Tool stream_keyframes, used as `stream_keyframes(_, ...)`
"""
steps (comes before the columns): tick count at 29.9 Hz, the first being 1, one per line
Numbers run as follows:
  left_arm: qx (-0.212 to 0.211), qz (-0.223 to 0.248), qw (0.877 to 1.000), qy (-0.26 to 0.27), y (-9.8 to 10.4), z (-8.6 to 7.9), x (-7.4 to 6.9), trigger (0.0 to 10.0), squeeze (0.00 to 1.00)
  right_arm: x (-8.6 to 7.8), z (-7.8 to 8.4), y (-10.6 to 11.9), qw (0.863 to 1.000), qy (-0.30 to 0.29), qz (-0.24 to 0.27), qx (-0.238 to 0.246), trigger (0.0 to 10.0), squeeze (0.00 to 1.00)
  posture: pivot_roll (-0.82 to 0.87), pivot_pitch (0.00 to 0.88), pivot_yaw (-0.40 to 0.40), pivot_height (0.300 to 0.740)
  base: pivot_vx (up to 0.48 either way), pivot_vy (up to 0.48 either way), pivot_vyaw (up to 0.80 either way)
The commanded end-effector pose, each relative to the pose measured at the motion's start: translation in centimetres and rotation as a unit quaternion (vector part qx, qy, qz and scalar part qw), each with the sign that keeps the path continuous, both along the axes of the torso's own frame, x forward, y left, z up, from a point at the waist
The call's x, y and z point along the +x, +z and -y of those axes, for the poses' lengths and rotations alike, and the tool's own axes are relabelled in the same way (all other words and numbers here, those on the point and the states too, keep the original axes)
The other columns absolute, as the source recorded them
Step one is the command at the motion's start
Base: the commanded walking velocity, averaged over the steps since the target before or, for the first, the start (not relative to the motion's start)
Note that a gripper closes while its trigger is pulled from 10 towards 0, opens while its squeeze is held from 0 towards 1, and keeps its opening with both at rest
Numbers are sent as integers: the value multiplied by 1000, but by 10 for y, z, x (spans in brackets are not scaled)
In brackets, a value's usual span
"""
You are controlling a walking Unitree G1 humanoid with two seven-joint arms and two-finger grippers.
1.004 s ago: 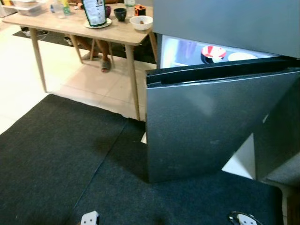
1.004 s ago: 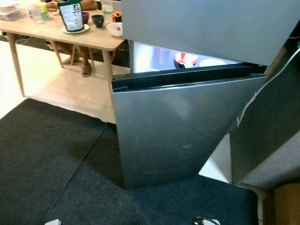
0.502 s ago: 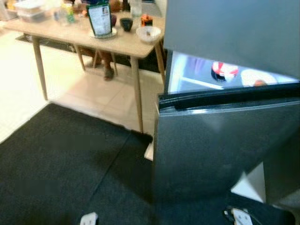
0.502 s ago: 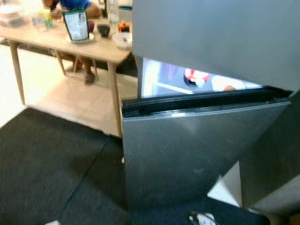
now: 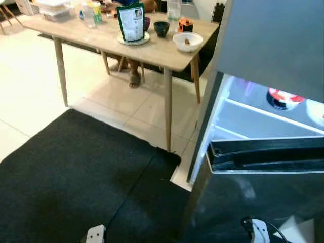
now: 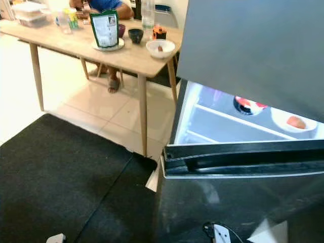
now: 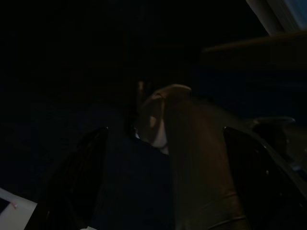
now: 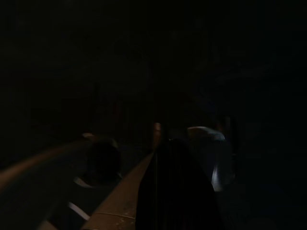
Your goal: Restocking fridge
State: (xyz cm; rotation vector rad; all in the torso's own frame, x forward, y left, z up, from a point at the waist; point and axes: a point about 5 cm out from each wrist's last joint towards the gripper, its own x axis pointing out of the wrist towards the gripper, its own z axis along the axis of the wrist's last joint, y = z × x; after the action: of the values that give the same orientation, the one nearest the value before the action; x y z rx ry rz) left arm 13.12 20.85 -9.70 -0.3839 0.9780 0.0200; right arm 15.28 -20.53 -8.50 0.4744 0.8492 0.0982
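Tiled room, black mat. The fridge (image 6: 243, 55) stands beside the surface (image 6: 101, 50), lower door (image 6: 243, 162) ajar, food on its lit shelf (image 6: 238, 121). My tools hang idle; their spread I cannot tell. Stage undetermined.

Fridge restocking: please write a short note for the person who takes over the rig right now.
Grippers: both arms hang idle; the wrist views are too dark to read the fingers.
Things: the fridge stands on the robot's right, lower door open, interior lit; a red-and-white bowl and a plate are on a shelf. The wooden table to its left holds a green pouch, bowls and bottles; a person sits behind it.
Done: door open.
Left: fetch items, load them, close the door.
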Motion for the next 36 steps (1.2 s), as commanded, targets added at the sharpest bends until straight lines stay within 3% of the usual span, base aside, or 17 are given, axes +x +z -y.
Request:
stream_keyframes(1, -4, -20, 1000, -3, -4, 1, -12, 10000, 0, -5, 10, 0, 999, -32, -3, 5, 10000, 0, -93, 113, -9, 740, 0, 0, 0)
stream_keyframes(6, -4, -21, 1000, -3, -4, 1, -12, 10000, 0, 0, 14, 4, 998, -56, 15, 20, 10000, 0, -92, 112, -9, 740, 0, 0, 0)
stream_keyframes(10, -3, -20, 1000, -4, -4, 0, -12, 10000, 0, 32, 13, 24, 986, -69, 107, 104, 10000, 0, -92, 111, -10, 740, 0, 0, 0)
stream_keyframes(14, -2, -20, 1000, -5, -4, -1, -13, 10000, 0, 50, 12, 36, 980, -53, 151, 120, 10000, 0, -92, 110, -8, 740, 0, 0, 0)
stream_keyframes(16, -3, -19, 1000, -6, -4, -1, -12, 10000, 0, 71, 11, 52, 972, -32, 196, 127, 10000, 0, -88, 110, -8, 740, 0, 0, 0)
stream_keyframes(18, -3, -19, 1000, -6, -4, -1, -12, 10000, 0, 71, 11, 52, 972, -32, 196, 127, 10000, 0, -88, 110, -8, 740, 0, 0, 0)
stream_keyframes(20, -4, -18, 1000, -6, -4, -1, -12, 10000, 0, 98, 9, 74, 961, 5, 249, 118, 10000, 0, -88, 116, -7, 740, 0, 0, 0)
stream_keyframes(21, -4, -18, 1000, -6, -4, -1, -12, 10000, 0, 98, 9, 74, 961, 5, 249, 118, 10000, 0, -88, 116, -7, 740, 0, 0, 0)
stream_keyframes(24, -4, -18, 1000, -6, -4, -2, -14, 10000, 0, 141, -2, 115, 938, 62, 327, 98, 10000, 0, -86, 126, -9, 740, 0, 0, 0)
stream_keyframes(26, -4, -19, 1000, -6, -4, -2, -14, 10000, 0, 148, -5, 123, 933, 70, 340, 97, 10000, 0, -86, 126, -9, 740, 0, 0, 0)
stream_keyframes(27, -5, -20, 1000, -5, -4, -2, -15, 10000, 0, 163, -10, 138, 925, 78, 364, 78, 10000, 0, -82, 131, -10, 740, 0, 0, 0)
stream_keyframes(28, -5, -20, 1000, -5, -4, -2, -15, 10000, 0, 163, -10, 138, 925, 78, 364, 78, 10000, 0, -82, 131, -10, 740, 0, 0, 0)
stream_keyframes(29, -5, -21, 1000, -4, -5, -2, -17, 10000, 0, 188, -16, 168, 911, 79, 404, 22, 10000, 0, -73, 136, -13, 740, 0, 0, 0)
stream_keyframes(30, -5, -21, 1000, -4, -5, -2, -17, 10000, 0, 188, -16, 168, 911, 79, 404, 22, 10000, 0, -73, 136, -13, 740, 0, 0, 0)
stream_keyframes(32, -7, -20, 1000, -1, -5, -1, -18, 10000, 0, 213, -21, 207, 889, 64, 453, -27, 10000, 0, -63, 140, -19, 740, 0, 0, 0)
stream_keyframes(36, -9, -19, 1000, 4, -5, -1, -19, 10000, 0, 223, -28, 228, 874, 65, 480, -25, 10000, 0, -57, 142, -25, 740, 0, 0, 0)
